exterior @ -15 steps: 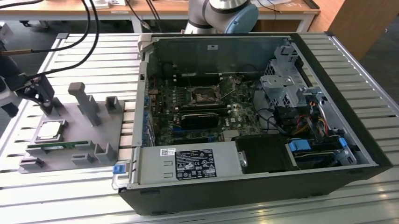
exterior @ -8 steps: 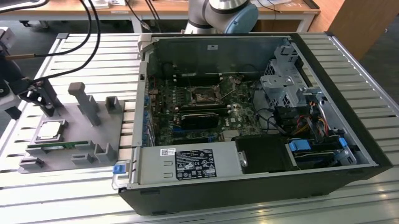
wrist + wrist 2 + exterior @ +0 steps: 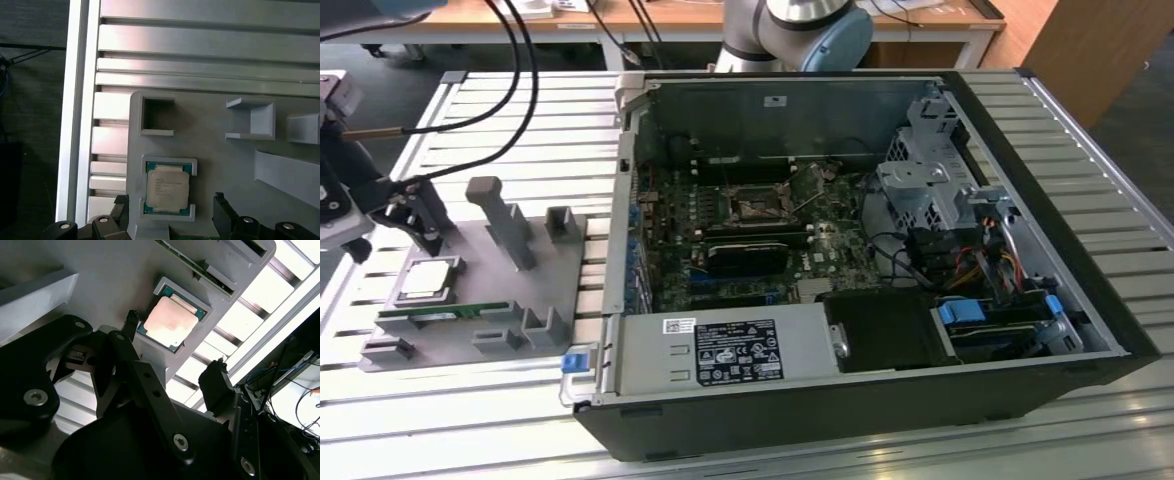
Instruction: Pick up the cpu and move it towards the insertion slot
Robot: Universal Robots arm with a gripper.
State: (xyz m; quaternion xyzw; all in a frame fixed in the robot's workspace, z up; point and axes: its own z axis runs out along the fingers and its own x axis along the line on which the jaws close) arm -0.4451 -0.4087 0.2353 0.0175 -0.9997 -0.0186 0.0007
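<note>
Pick not yet made: the cpu (image 3: pixel 167 187) sits in its grey tray (image 3: pixel 220 165) recess, at the exterior view's left. The hand (image 3: pixel 169 200) hangs over it, spread apart, empty. The insertion slot (image 3: pixel 758 207) lies well apart, inside the computer case (image 3: pixel 854 410).

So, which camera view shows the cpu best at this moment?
The first wrist view: the cpu is seen almost straight from above, whole, in its recess on the grey holder. The second wrist view shows it at a slant, with glare on its metal top. The exterior view shows it from far off, at the exterior view's left.
</note>
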